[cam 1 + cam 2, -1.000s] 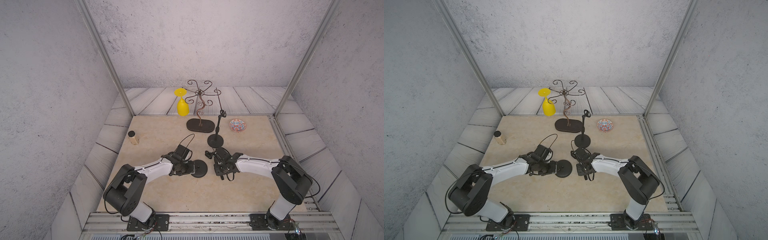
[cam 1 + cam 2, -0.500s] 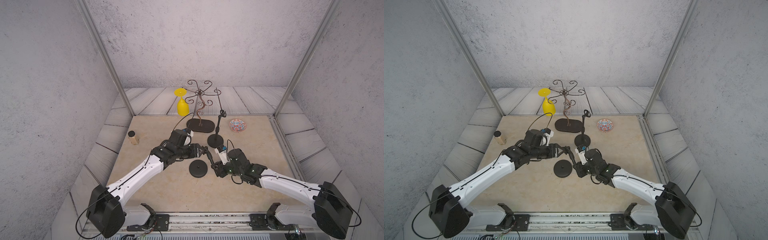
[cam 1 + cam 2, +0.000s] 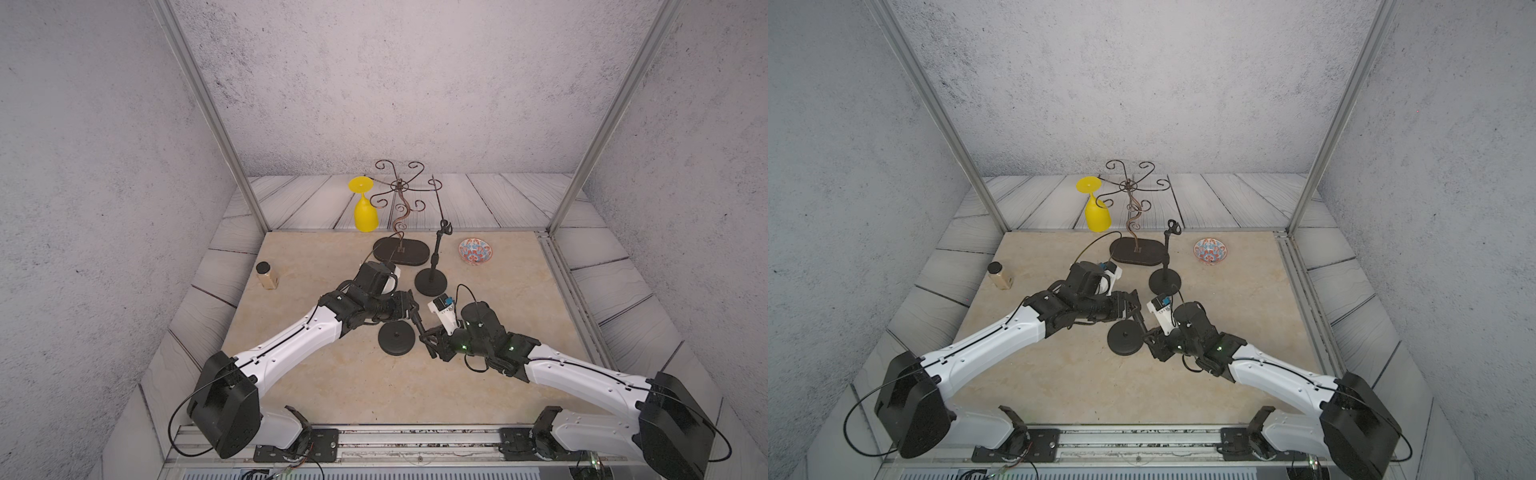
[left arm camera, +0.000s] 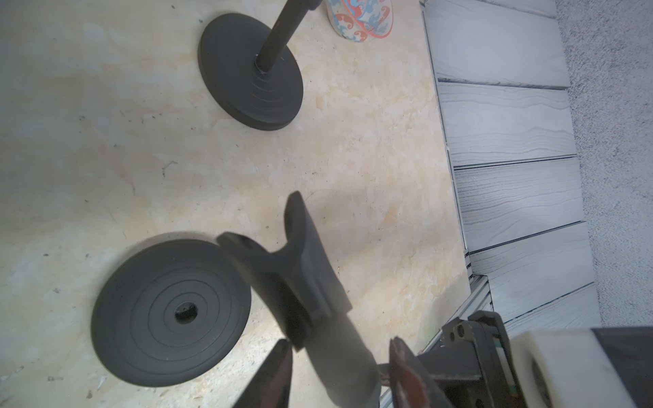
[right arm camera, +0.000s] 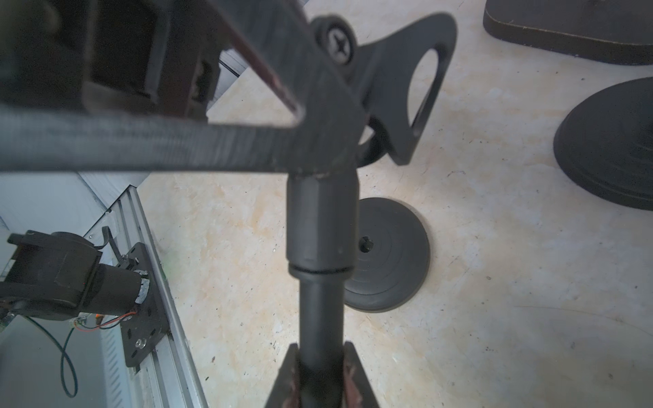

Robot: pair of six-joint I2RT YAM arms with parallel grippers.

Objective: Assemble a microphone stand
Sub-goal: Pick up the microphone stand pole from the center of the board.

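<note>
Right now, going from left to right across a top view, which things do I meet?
Small tan jar with black lid → yellow upturned goblet → brown curled-wire stand → black upright microphone stand → red-blue patterned bowl.

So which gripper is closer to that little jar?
Left. The left gripper straddles the pole near its top, on the side facing the jar; the right gripper, clamped lower on the pole, sits slightly farther away, beyond the black disc.

Grey speckled walls (image 3: 395, 83), pale plank floor (image 3: 299, 203), beige tabletop (image 3: 332, 386).
</note>
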